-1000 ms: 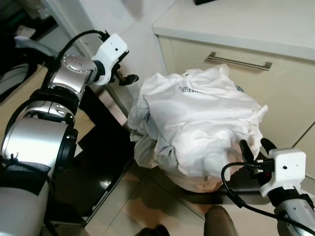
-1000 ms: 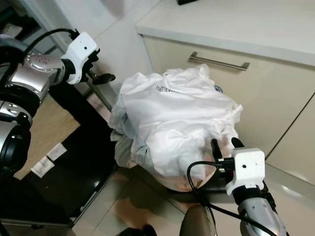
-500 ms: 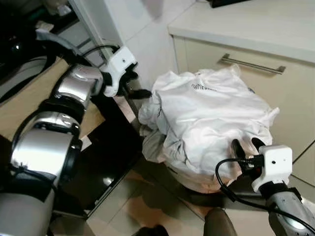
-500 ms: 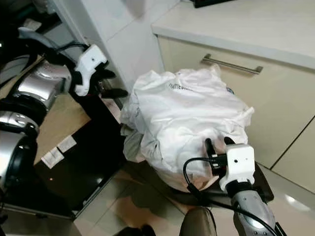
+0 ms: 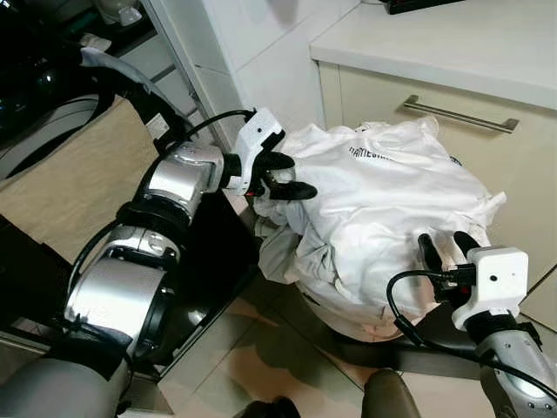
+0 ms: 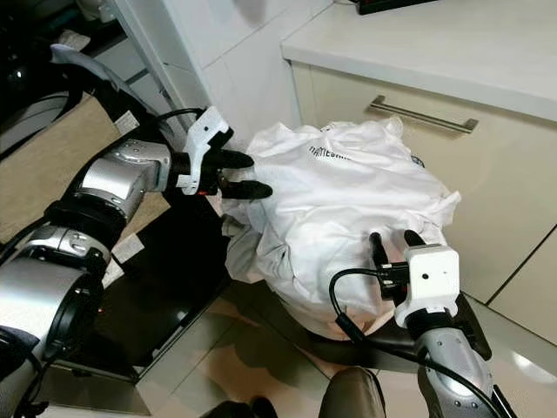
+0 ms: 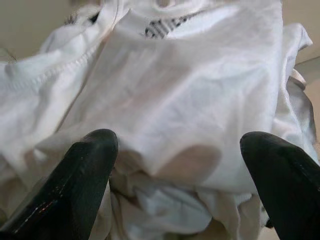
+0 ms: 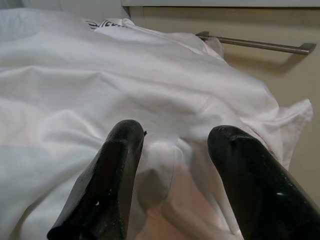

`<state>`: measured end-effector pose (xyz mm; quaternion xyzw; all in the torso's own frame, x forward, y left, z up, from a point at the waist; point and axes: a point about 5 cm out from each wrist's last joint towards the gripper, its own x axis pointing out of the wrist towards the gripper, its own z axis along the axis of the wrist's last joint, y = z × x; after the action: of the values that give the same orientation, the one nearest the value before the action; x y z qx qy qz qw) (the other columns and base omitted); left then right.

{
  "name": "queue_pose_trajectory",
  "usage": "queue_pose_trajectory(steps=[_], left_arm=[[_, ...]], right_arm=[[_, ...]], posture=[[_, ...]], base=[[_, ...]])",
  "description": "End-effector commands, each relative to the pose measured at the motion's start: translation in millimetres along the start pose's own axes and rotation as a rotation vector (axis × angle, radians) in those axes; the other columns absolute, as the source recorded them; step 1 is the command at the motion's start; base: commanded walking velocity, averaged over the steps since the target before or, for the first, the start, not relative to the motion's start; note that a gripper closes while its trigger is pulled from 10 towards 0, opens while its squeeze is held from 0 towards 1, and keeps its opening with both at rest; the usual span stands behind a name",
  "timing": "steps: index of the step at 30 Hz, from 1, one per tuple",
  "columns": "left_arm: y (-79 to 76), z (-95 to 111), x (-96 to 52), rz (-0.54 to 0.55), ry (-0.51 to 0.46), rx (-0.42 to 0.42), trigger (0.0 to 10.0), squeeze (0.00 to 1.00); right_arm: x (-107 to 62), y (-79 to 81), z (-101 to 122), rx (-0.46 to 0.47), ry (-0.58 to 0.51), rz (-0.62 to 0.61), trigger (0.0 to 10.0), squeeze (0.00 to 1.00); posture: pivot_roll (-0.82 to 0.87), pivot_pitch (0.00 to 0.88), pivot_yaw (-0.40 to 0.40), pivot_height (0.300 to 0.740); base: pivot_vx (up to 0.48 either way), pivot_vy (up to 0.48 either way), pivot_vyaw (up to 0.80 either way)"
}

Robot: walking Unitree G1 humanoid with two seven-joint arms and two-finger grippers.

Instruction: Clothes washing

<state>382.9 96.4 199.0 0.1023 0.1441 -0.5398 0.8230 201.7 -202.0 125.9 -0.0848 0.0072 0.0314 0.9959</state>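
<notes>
Directly ahead, a heap of white clothes (image 5: 383,218), crumpled and piled high, resting on a dark base (image 5: 418,335) over a tiled floor (image 5: 252,357), close against a cream cabinet (image 5: 505,165) with a metal bar handle (image 5: 459,116). Dark printed lettering (image 5: 369,152) showing on the topmost shirt.

Left gripper (image 5: 291,176) at the heap's left upper edge, black fingers (image 7: 85,170) spread wide, tips touching or just shy of the white cloth. Seen along that wrist: folds of shirt lying between the two fingers, a collar with dark print farther off, nothing pinched. Silver left arm (image 5: 174,187) reaching across from the left, above a dark, glossy open door panel (image 6: 148,305) and beside a tan surface (image 5: 70,174).

Right gripper (image 5: 446,249) at the heap's near right side, lower than the left, fingers (image 8: 107,175) pointing up into the cloth and parted a moderate way. Seen along that wrist: white fabric spanning the gap and rising beyond the fingertips, cabinet handle visible behind the pile. No fold closed upon; cloth lying against or just in front of the fingertips, exact contact hard to tell. White wrist housing (image 6: 428,279) with a black cable (image 6: 348,300) looping beneath.

Heap thus sitting between both grippers, one at each flank. Pale countertop (image 5: 452,43) above the cabinet, white tiled wall (image 5: 261,43) to its left.
</notes>
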Motion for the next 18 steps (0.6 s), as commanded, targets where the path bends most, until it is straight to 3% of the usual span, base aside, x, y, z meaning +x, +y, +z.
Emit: queue_pose_trajectory(steps=[1,5,10,17,18], left_arm=[[-0.5,-5.3,-0.2,0.021,0.004,0.004,10.0,0.00],[-7.9,-13.0,10.7,0.035,0.021,0.055,10.0,0.00],[-17.4,-27.5,32.0,0.128,0.045,0.153,10.0,0.00],[-24.5,-26.1,46.4,0.227,-0.031,0.217,10.0,0.00],[-28.1,-28.3,50.7,0.240,-0.066,0.176,0.0,0.00]], right_arm=[[0.7,5.6,0.5,0.015,-0.008,0.012,10.0,0.00],[1.6,5.8,1.5,0.012,-0.013,0.013,10.0,0.00],[3.9,4.9,4.4,-0.005,-0.025,0.013,10.0,0.00],[5.8,7.5,4.8,-0.014,-0.029,0.020,10.0,0.00],[6.4,9.0,5.3,-0.015,-0.031,0.024,10.0,0.00]], posture=[[-0.44,0.061,0.287,0.731],[-0.45,0.062,0.284,0.731],[-0.47,0.061,0.280,0.731],[-0.48,0.058,0.275,0.731],[-0.48,0.058,0.275,0.731]], base=[[0.000,0.000,0.00],[0.000,0.000,0.00],[0.000,0.000,0.00],[0.000,0.000,0.00],[0.000,0.000,0.00]])
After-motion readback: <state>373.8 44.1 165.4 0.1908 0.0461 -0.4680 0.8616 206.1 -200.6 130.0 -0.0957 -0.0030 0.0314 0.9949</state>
